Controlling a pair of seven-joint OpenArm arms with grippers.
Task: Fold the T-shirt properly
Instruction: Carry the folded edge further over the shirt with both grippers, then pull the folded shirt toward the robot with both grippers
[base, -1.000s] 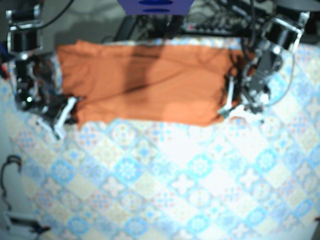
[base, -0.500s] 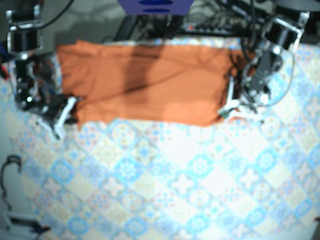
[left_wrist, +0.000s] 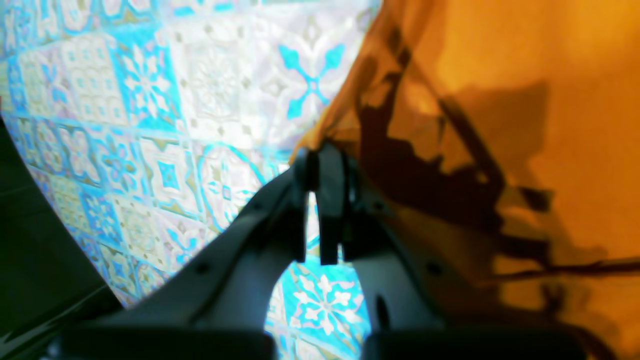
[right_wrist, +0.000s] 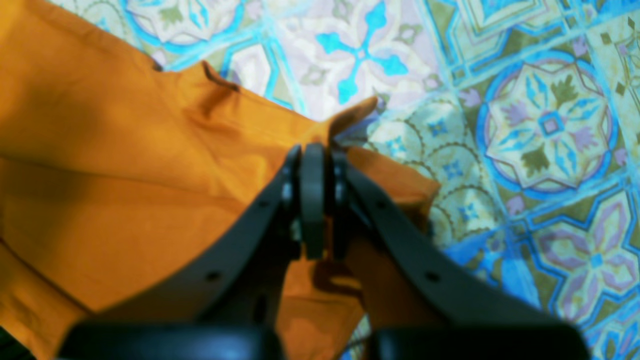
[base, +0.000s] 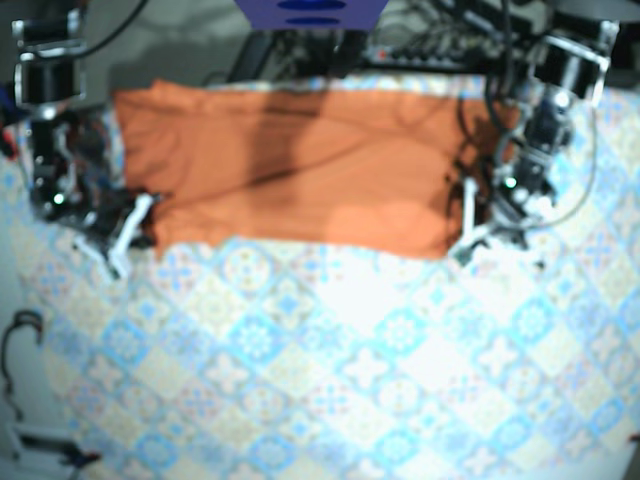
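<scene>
The orange T-shirt (base: 300, 160) lies spread wide across the far part of the patterned tablecloth (base: 350, 370). At the shirt's near right corner my left gripper (base: 466, 238) is raised above the table. In the left wrist view the left gripper (left_wrist: 318, 157) is shut, pinching the shirt's edge, and the T-shirt (left_wrist: 525, 75) hangs lifted to the right. My right gripper (base: 122, 238) is at the near left corner. In the right wrist view the right gripper (right_wrist: 312, 150) is shut on a raised corner of the T-shirt (right_wrist: 100, 175).
Cables and equipment (base: 430, 40) crowd the far edge behind the shirt. A dark blue object (base: 310, 12) sits at the top centre. A looped cable (base: 20, 340) lies off the table's left edge. Tablecloth fills the near half.
My left gripper has shifted toward the near side and slightly right, drawing the shirt's right corner with it. The right gripper and the left corner have stayed put.
</scene>
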